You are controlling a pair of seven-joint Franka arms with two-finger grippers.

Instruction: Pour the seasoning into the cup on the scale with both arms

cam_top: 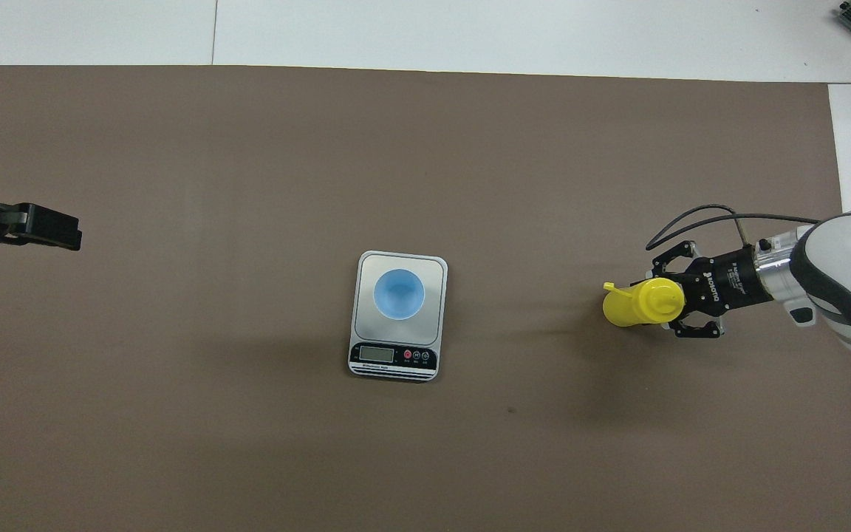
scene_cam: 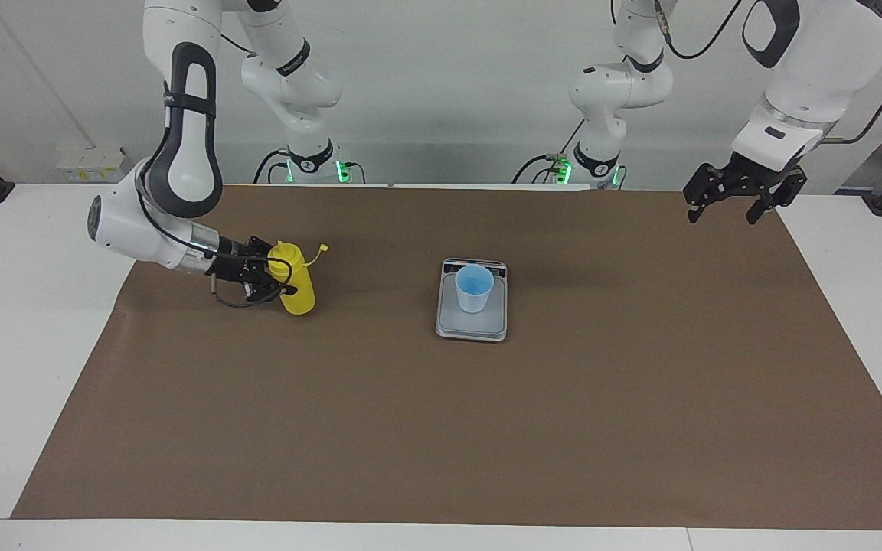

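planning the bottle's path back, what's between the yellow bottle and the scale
Nothing: only bare brown mat lies between the seasoning bottle, at the right gripper, and the scale bearing the cup. The overhead view shows it best.

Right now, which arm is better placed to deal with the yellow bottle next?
The right. Its gripper is at the bottle, which it holds above the table toward that arm's end, well away from the cup on the scale. The left gripper waits in the air over its own end.
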